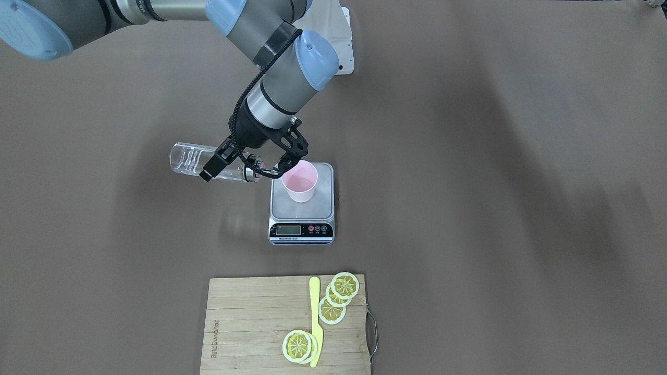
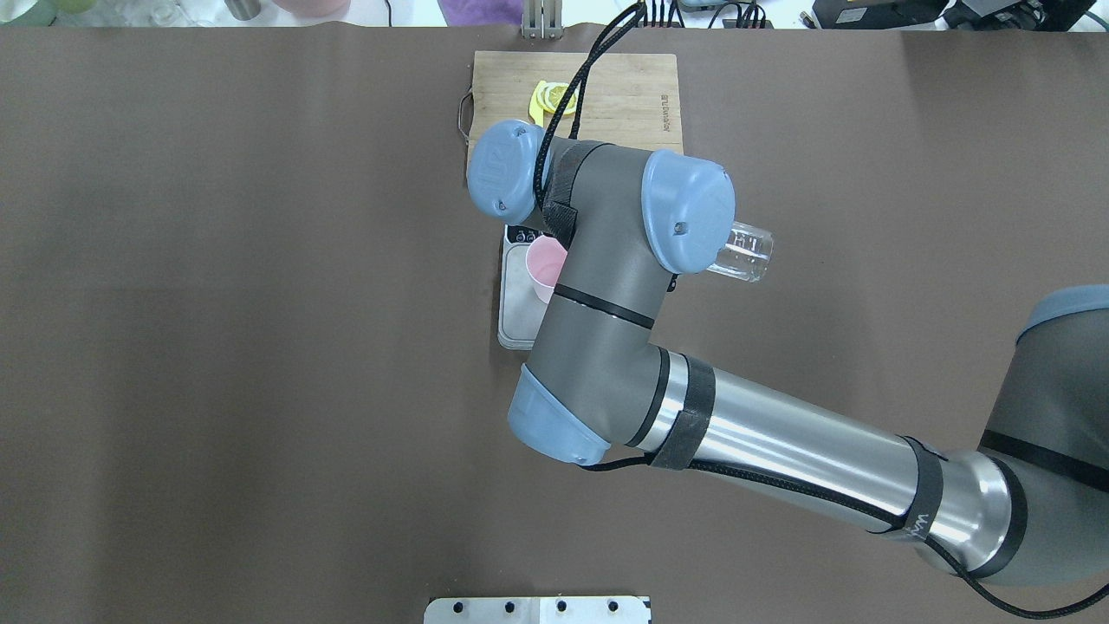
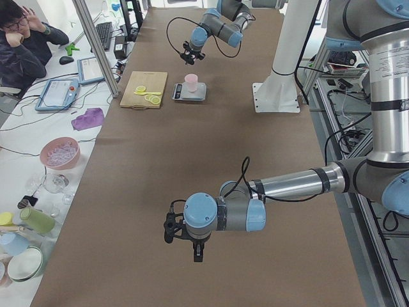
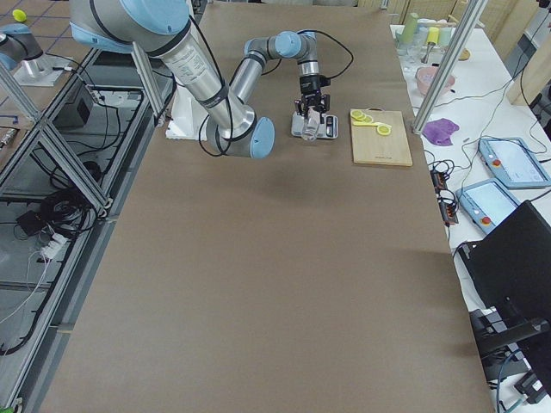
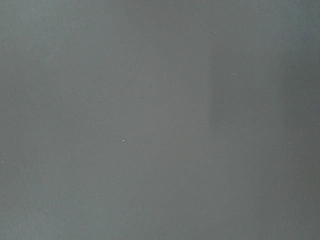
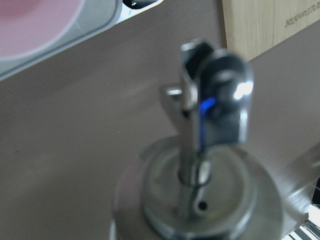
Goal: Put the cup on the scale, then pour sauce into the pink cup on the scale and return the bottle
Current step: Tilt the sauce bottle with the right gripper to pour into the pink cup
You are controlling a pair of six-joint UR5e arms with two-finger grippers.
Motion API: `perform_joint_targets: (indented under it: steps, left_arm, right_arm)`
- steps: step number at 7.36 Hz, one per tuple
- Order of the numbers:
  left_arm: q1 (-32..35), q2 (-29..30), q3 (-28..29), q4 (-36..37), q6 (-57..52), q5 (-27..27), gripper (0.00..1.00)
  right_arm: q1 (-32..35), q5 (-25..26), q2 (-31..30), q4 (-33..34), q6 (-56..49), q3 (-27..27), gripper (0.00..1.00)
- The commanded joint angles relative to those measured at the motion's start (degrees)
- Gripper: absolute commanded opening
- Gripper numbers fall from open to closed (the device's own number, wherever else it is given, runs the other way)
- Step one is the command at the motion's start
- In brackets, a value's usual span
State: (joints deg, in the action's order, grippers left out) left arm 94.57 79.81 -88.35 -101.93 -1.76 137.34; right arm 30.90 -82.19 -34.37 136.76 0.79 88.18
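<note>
The pale pink cup [image 1: 300, 180] stands upright on the steel platform of the scale [image 1: 302, 211]. My right gripper [image 1: 250, 169] is shut on the clear glass bottle [image 1: 192, 160], near its neck. It holds the bottle on its side above the table, with the silver spout cap [image 1: 254, 172] pointing at the cup's rim. No stream of sauce is visible. The right wrist view shows the spout cap [image 6: 210, 115] close up, with the cup [image 6: 35, 25] at the top left. In the overhead view the arm hides the gripper; the bottle's base [image 2: 743, 251] and part of the cup [image 2: 546, 264] show. My left gripper [image 3: 185, 238] hangs low over bare table far from the scale; I cannot tell whether it is open.
A bamboo cutting board [image 1: 250, 323] with several lemon slices [image 1: 338, 297] and a yellow knife [image 1: 315, 317] lies just beyond the scale. A person sits by the table's far side in the exterior left view [image 3: 25, 45].
</note>
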Motion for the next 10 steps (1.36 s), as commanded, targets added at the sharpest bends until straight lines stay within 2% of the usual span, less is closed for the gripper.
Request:
perform_joint_targets:
  steps: [1, 3, 10]
  left_arm:
    - [0.00, 0.00, 0.28, 0.07, 0.00, -0.05, 0.98]
    - [0.00, -0.09, 0.20, 0.07, 0.00, 0.03, 0.98]
    - [0.00, -0.09, 0.63, -0.02, 0.00, 0.03, 0.98]
  right_arm:
    - [-0.49, 0.10, 2.37, 2.98, 0.70, -2.12, 0.00]
    - [-0.58, 0.02, 4.74, 3.95, 0.97, -6.06, 0.00]
    - [-2.34, 0.28, 5.10, 7.55, 4.48, -6.44, 0.00]
